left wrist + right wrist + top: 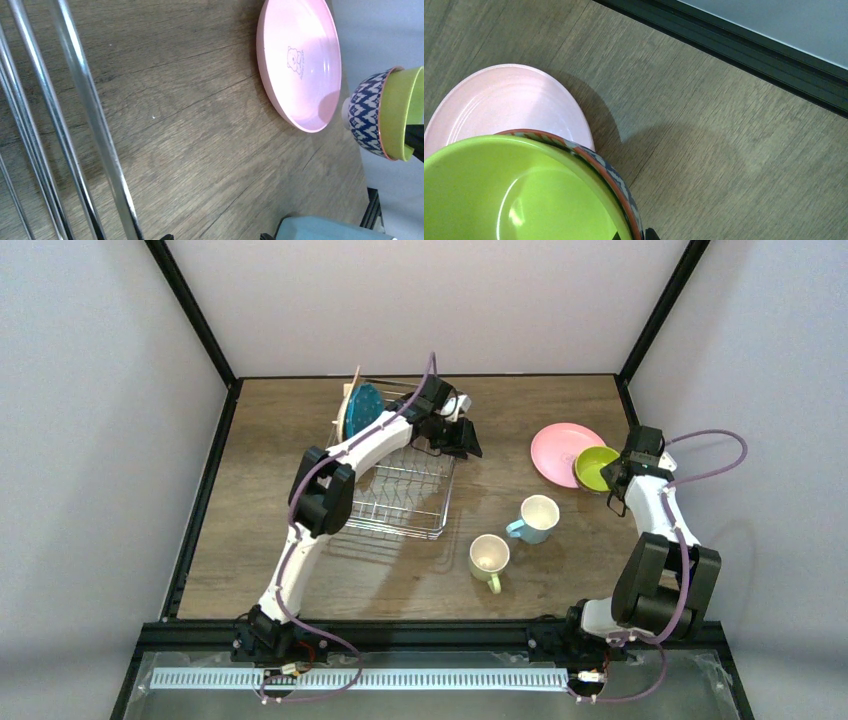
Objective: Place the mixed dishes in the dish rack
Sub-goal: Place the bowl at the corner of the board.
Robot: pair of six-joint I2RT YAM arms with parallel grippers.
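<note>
The silver wire dish rack (405, 502) sits left of centre; its wires (75, 125) show in the left wrist view. A teal dotted plate (364, 408) and a tan plate (349, 400) stand on edge at its far end. My left gripper (463, 440) (215, 236) is open and empty, just past the rack's far right corner. The pink plate (556, 452) (300, 60) (509, 105) lies flat. My right gripper (612, 480) (634, 235) is shut on the rims of the lime bowl and the patterned bowl (596, 468) (385, 112) (514, 190) it sits in, at the plate's right edge.
A light-blue mug (537, 518) (330, 230) and a pale yellow-green mug (489, 558) stand upright on the wooden table between the rack and my right arm. A black frame rail (734, 45) runs along the table's far and side edges.
</note>
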